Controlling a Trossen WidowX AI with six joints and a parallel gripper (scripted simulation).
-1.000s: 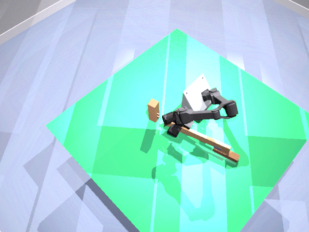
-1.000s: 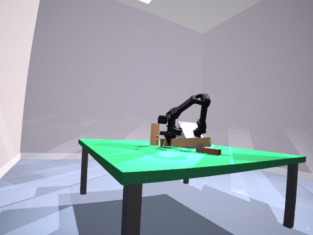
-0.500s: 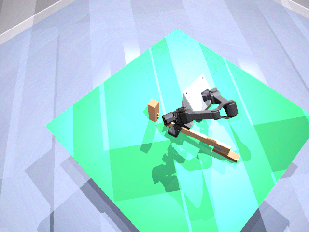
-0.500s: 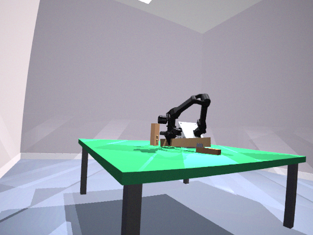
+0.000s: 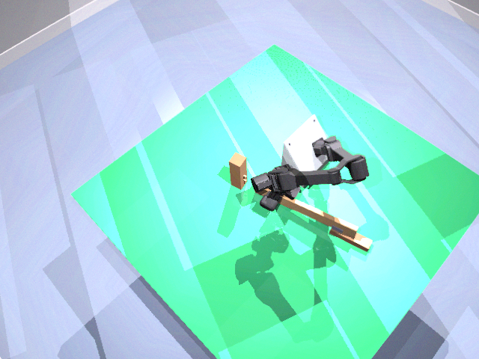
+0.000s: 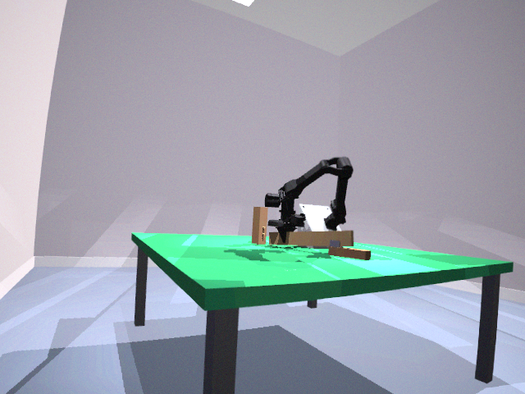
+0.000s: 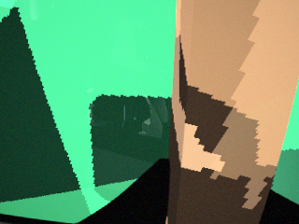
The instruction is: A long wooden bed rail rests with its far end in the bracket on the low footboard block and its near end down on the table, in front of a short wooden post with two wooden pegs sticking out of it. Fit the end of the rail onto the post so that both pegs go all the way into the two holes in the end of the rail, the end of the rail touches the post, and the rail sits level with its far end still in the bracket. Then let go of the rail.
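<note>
The long wooden rail (image 5: 309, 210) (image 6: 316, 238) (image 7: 229, 56) lies with its far end at the grey bracket (image 6: 335, 244) on the low footboard block (image 5: 362, 243) (image 6: 356, 253). My gripper (image 6: 283, 238) (image 7: 189, 169) points down and is shut on the rail near its near end, with one finger on each side. That end is low over the table; whether it touches is too small to tell. The upright post (image 5: 237, 171) (image 6: 258, 224) stands just beyond it, across a short gap. Its two pegs (image 5: 245, 178) (image 6: 263, 234) face the rail and are bare. The rail's holes are not visible.
The white slanted plate (image 5: 303, 148) (image 6: 314, 216) stands behind the rail, beside the arm's base. The arm (image 5: 316, 177) (image 6: 313, 175) arches above the rail. All stand on the green table (image 5: 162, 216) (image 6: 237, 275), with dark shadows across it.
</note>
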